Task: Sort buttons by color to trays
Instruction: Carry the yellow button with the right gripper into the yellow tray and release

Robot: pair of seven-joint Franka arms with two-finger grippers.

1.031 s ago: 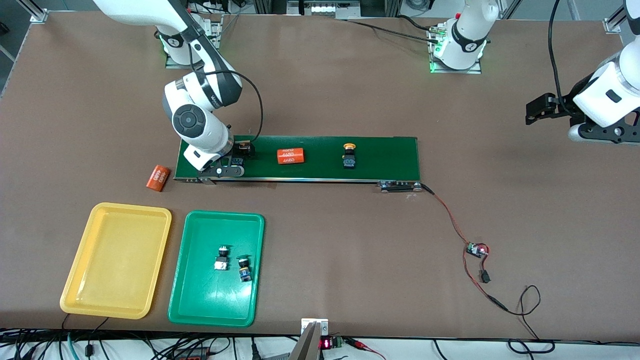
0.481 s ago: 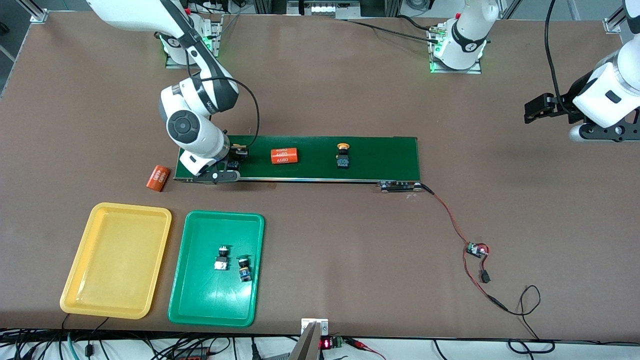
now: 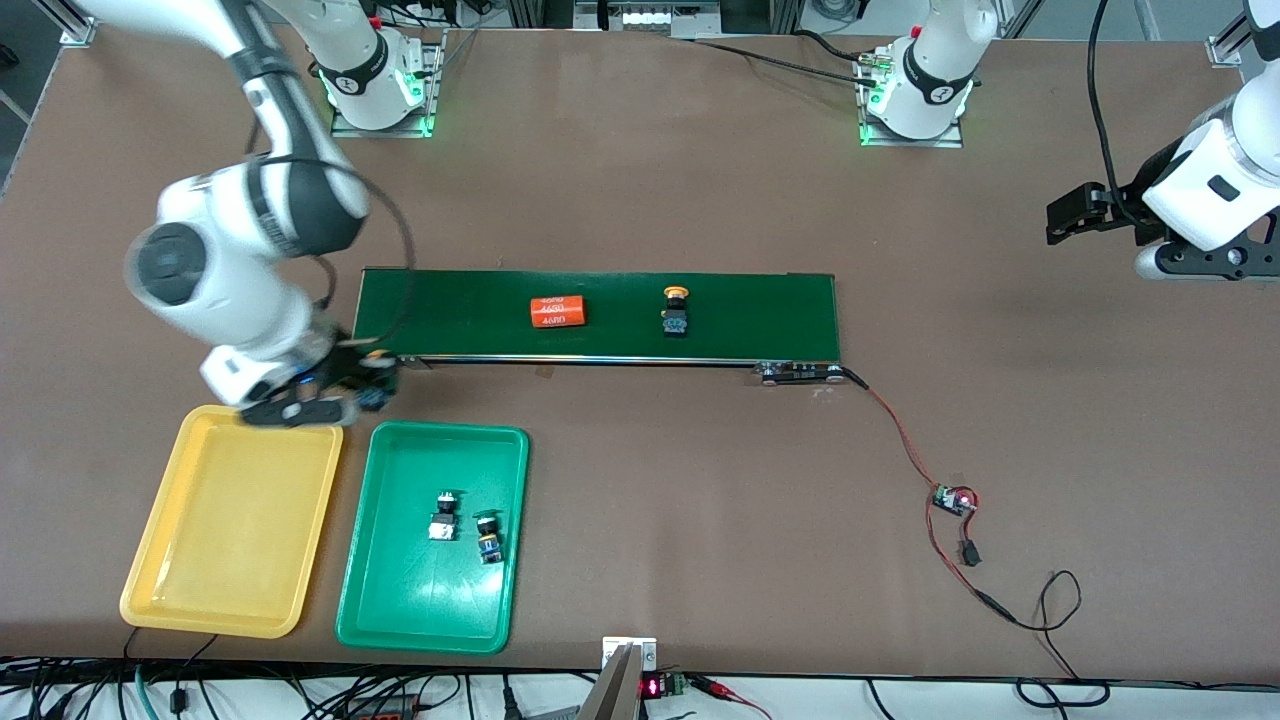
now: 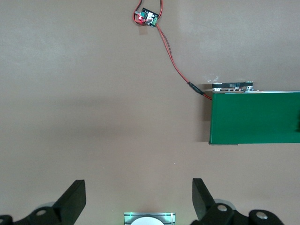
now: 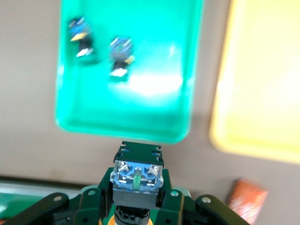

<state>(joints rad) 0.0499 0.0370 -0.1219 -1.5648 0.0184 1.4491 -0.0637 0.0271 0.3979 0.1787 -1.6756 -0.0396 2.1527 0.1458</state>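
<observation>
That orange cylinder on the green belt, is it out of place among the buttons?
Yes, it looks odd: the orange cylinder lies on the conveyor belt beside a yellow-capped button, yet it is no button and matches neither tray's job.

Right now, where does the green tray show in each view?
Front view: green tray lies nearer the camera than the belt, beside the yellow tray.
Left wrist view: not in it; only the belt's end shows.
Right wrist view: green tray lies under the camera, beside the yellow tray, with the held button in front.
Shared landmark: the yellow tray links front and right wrist; the belt links front and left wrist.
</observation>
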